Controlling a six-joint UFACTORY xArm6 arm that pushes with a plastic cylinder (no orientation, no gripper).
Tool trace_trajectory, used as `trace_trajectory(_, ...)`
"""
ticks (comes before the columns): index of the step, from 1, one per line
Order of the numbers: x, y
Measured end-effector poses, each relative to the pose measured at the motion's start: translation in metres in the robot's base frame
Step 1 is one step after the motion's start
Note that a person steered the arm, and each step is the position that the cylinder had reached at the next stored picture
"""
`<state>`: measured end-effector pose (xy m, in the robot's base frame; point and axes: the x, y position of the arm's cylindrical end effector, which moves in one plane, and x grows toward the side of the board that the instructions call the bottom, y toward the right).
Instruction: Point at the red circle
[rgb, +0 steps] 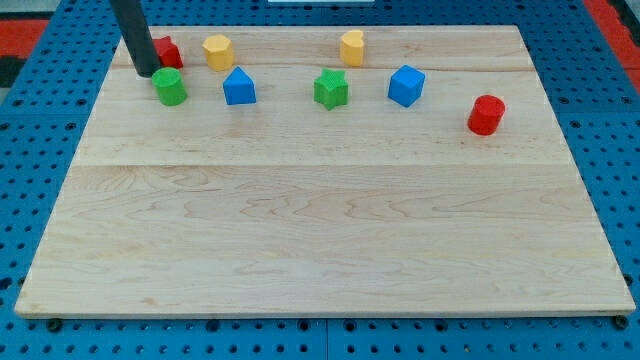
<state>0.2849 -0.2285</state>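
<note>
The red circle (486, 115), a short red cylinder, stands at the view's right, upper part of the wooden board (320, 230). My tip (146, 74) is at the view's upper left, far from the red circle. It sits just left of a red block (168, 51) that the rod partly hides, and just above and left of the green cylinder (169, 87).
A yellow hexagon block (218, 51) and a yellow block (352, 47) lie near the view's top. A blue block (239, 87), a green star (331, 89) and a blue cube (406, 85) stand in a row below them. Blue pegboard surrounds the board.
</note>
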Motion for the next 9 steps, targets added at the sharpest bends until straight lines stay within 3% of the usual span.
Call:
trace_trajectory(2,0.001,0.005)
trace_trajectory(4,0.059,-0.006)
trace_trajectory(5,0.072,0.023)
trace_trajectory(6,0.099,0.117)
trace_trajectory(8,0.123,0.369)
trace_trajectory(9,0.132,0.400)
